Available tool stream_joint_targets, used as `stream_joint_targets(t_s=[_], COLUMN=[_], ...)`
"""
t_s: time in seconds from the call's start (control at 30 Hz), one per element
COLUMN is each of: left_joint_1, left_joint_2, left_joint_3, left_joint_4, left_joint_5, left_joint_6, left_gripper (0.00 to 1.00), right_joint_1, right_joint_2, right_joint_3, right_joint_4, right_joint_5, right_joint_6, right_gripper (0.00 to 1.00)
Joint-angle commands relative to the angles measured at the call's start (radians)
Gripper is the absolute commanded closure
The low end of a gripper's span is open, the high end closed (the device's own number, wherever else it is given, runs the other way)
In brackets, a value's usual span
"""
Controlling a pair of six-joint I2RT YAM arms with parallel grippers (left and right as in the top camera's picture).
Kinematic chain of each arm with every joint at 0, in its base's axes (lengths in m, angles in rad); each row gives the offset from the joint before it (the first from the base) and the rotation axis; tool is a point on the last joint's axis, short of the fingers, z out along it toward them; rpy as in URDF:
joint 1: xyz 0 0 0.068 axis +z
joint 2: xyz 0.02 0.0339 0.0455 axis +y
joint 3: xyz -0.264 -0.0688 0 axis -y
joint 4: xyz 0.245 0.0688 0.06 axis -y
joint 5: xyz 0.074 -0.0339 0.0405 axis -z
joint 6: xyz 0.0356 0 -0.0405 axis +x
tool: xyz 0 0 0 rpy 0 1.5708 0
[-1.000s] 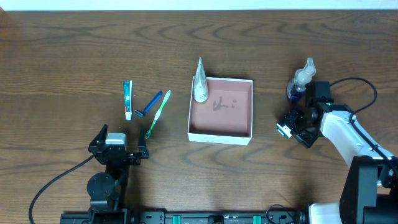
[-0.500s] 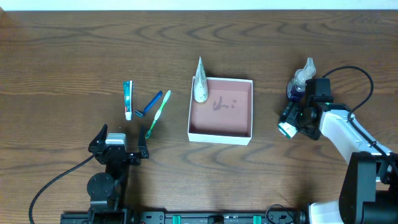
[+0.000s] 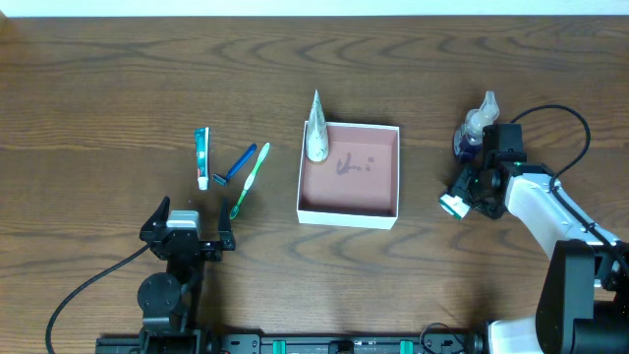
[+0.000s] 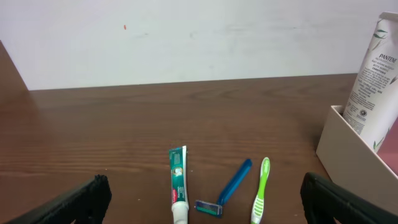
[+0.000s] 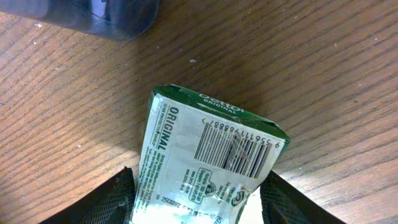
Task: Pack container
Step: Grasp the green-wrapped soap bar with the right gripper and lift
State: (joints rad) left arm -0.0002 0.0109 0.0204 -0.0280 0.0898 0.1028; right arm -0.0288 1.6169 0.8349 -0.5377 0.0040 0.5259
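Container (image 3: 349,175) sits centre frame in overhead view, on worktop. Shampoo tube (image 3: 315,128) leans at its upper-left corner; rest of floor bare. Right end effector (image 3: 455,203), right of frame, looks clenched on green-white soap packet (image 5: 205,155), fingers flanking both edges. Left end effector (image 3: 188,229) released, lower left, nr toothpaste (image 3: 201,157), razor (image 3: 240,164), toothbrush (image 3: 250,181). We judge step = fetching packet. Next: lift, carry left over container wall, avoid spray bottle (image 3: 477,123).

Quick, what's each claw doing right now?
Left gripper: open, holding nothing.
Right gripper: closed on the green-and-white barcoded packet.
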Motion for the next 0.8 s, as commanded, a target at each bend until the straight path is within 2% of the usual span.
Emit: stream_joint_targets(t_s=[0.0, 0.3, 0.37, 0.47, 0.53, 0.77], left_joint_1=[0.006, 0.006, 0.006, 0.006, 0.006, 0.006], left_joint_2=[-0.005, -0.005, -0.005, -0.005, -0.005, -0.005], left_joint_3=[-0.016, -0.016, -0.016, -0.016, -0.016, -0.016], left_joint_4=[-0.035, -0.035, -0.035, -0.035, -0.035, -0.035], left_joint_5=[0.007, 0.007, 0.007, 0.007, 0.007, 0.007], left_joint_6=[0.005, 0.005, 0.005, 0.005, 0.005, 0.005], left_gripper=[0.02, 0.02, 0.02, 0.02, 0.02, 0.02], right_joint_1=[-0.002, -0.002, -0.002, -0.002, -0.002, -0.002], right_joint_2=[0.034, 0.154, 0.158, 0.158, 0.157, 0.142], right_joint_3=[0.002, 0.002, 0.002, 0.002, 0.002, 0.058], right_joint_4=[-0.005, 0.004, 0.004, 0.003, 0.002, -0.059], right_joint_5=[0.014, -0.020, -0.019, -0.021, -0.039, -0.134], right_joint_6=[0.000, -0.003, -0.004, -0.011, -0.019, -0.039], right_gripper=[0.38, 0.38, 0.43, 0.59, 0.65, 0.66])
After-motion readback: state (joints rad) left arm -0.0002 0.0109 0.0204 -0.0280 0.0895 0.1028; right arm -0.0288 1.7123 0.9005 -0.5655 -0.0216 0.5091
